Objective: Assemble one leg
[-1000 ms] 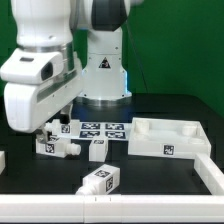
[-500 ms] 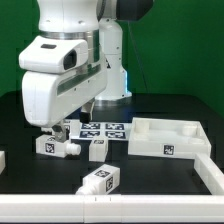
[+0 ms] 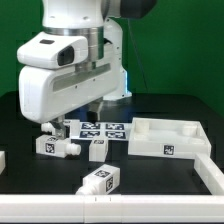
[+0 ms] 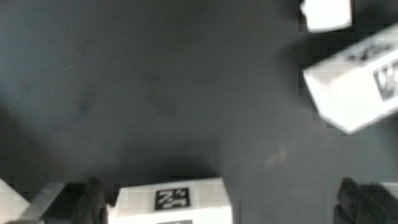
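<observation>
Wrist view gives me the clearest read: the fingers [image 4: 86, 200] are spread wide and released. The leg under the fingers [image 4: 173, 198] sits between them with a gap on each side, so nothing is gripped. Two more white pieces show in that view, too blurred for me to name.

In the exterior view I count four tagged white legs on the table [image 3: 150, 172]. The leg under the fingers [image 3: 55, 146] lies at 8 o'clock from the marker board [image 3: 102, 128]. The second leg [image 3: 97, 149] is just beside the board's 6 o'clock edge. The front leg [image 3: 100, 181] lies well apart at 6 o'clock.

There is one rimmed white panel [image 3: 165, 137] at 3 o'clock from the board. One white part [image 3: 3, 158] is cut off at the 9 o'clock border, and another [image 3: 210, 172] at 4 o'clock. A white rail [image 3: 100, 212] runs along the 6 o'clock edge.

Bare table lies open between the front leg and the panel, and at 7 o'clock.
</observation>
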Tool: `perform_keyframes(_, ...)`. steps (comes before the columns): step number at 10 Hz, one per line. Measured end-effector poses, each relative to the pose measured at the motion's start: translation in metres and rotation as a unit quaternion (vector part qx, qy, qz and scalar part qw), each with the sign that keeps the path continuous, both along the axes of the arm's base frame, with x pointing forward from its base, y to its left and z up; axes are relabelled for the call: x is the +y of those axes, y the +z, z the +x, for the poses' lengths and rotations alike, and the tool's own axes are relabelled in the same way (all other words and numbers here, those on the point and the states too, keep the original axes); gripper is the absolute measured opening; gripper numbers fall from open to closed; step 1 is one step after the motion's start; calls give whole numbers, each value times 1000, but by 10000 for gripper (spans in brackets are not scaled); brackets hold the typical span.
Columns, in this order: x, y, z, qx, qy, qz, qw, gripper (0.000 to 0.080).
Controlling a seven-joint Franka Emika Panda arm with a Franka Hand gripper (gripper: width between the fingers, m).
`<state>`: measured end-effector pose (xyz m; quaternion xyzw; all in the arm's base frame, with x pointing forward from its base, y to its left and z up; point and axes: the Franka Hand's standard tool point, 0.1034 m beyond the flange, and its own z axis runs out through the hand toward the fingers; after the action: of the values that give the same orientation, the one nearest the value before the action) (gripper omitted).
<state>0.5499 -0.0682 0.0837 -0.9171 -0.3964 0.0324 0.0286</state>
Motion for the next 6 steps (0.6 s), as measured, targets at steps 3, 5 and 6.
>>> perform_keyframes(3,16,-1,29,24,-71,3,997,649)
perform_keyframes(5,15,-2,29,23,2,11,1000,649)
perform_keyframes(6,15,-2,28,22,35,14,999,649)
